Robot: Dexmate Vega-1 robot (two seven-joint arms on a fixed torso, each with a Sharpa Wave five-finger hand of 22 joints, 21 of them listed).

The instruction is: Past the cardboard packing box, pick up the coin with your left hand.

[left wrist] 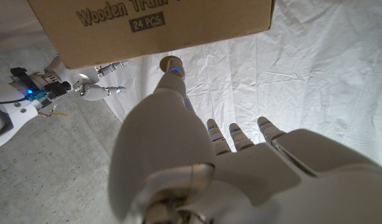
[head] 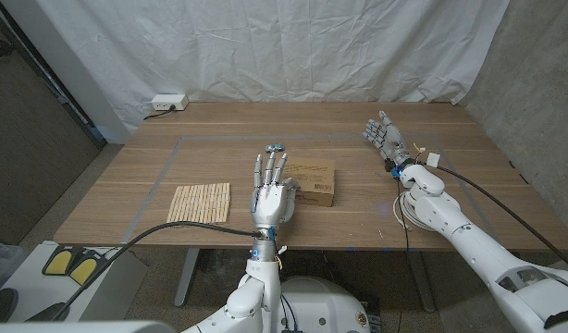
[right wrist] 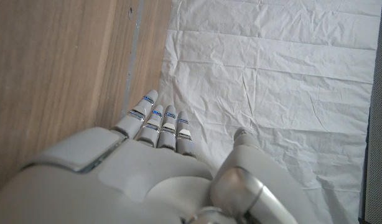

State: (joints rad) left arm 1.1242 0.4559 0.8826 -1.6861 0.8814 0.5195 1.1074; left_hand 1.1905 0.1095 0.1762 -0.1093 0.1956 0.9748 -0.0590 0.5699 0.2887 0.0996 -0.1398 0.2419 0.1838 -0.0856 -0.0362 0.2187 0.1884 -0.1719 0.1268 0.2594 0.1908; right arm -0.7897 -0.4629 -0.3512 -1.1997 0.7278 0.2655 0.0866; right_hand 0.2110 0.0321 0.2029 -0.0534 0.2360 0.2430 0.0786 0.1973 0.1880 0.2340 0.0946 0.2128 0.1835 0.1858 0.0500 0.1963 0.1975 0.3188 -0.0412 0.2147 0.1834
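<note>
Lab test bay: white sheet backdrop (head: 293, 46), bare concrete wall (head: 543, 83), taped wooden table (head: 154, 185), power strip (head: 168, 102).

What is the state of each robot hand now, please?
Left robot hand: open, fingers apart, holding nothing, raised beside the cardboard box.
Right robot hand: open, fingers extended, holding nothing.

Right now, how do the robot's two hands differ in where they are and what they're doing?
The left hand reaches out beside the cardboard box at mid-table, fingers extended past the box's far edge; the right hand sits farther back on the right side, away from the box. Both are silver-gray, with fingers apart, and neither visibly holds anything.
</note>
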